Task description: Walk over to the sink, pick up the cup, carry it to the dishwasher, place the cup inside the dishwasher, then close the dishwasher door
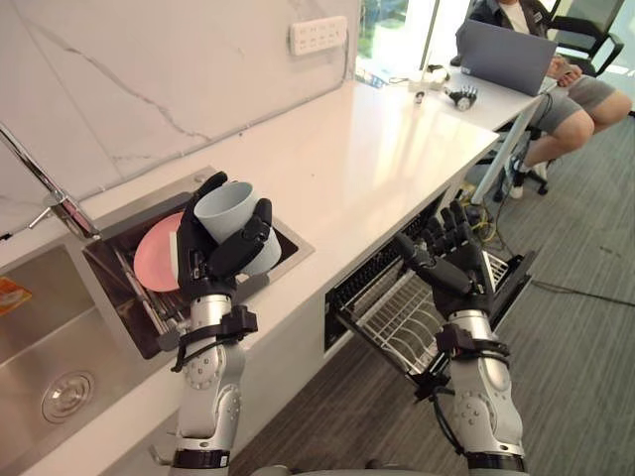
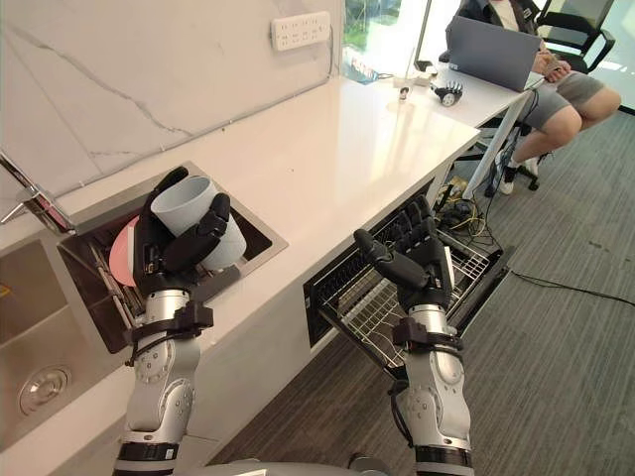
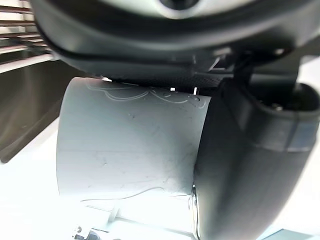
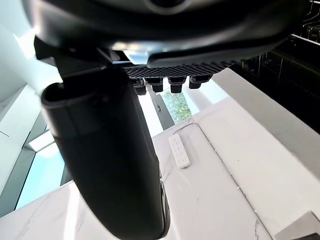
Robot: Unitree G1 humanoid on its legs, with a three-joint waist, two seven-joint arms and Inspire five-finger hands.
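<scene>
Cup is sitting in the left hand, fingers wrapping it, above the sink's right end by the counter's front edge. Right hand is hanging wide over the rack. Pick-up looks done; carrying, loading and closing are waiting.

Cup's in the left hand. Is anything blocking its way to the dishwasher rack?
Possibly one thing: the open right hand hangs above the pulled-out dishwasher rack, on the likely path of the cup from the left hand. Otherwise only bare white countertop lies between them.
</scene>
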